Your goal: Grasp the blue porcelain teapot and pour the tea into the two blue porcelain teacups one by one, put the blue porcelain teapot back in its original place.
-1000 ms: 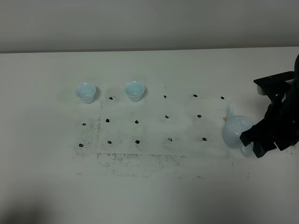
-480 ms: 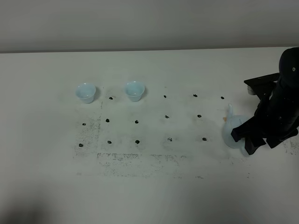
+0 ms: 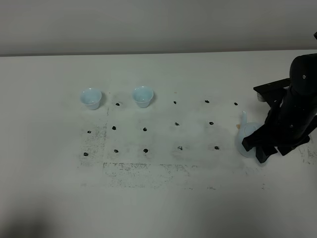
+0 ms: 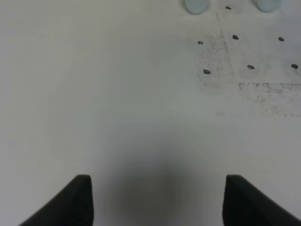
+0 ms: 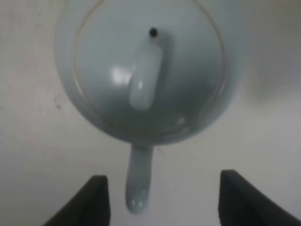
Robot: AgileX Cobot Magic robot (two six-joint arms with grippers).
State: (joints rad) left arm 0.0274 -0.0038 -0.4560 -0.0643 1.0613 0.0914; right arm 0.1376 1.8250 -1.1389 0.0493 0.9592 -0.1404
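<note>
The blue porcelain teapot stands at the table's right side, mostly hidden behind my right arm, with only its spout and left flank showing. In the right wrist view the teapot is seen from above, lid on, and its loop handle points into the gap between the fingers. My right gripper is open above that handle without touching it. The two blue porcelain teacups sit upright at the far left. My left gripper is open over bare table. No tea is visible.
Rows of black dots and a speckled worn patch mark the white table between the cups and the teapot. In the left wrist view both cups peek in at the frame's edge. A wall runs behind the table.
My right arm has slid left over the teapot, covering more of its body. The teapot and both cups have stayed put.
</note>
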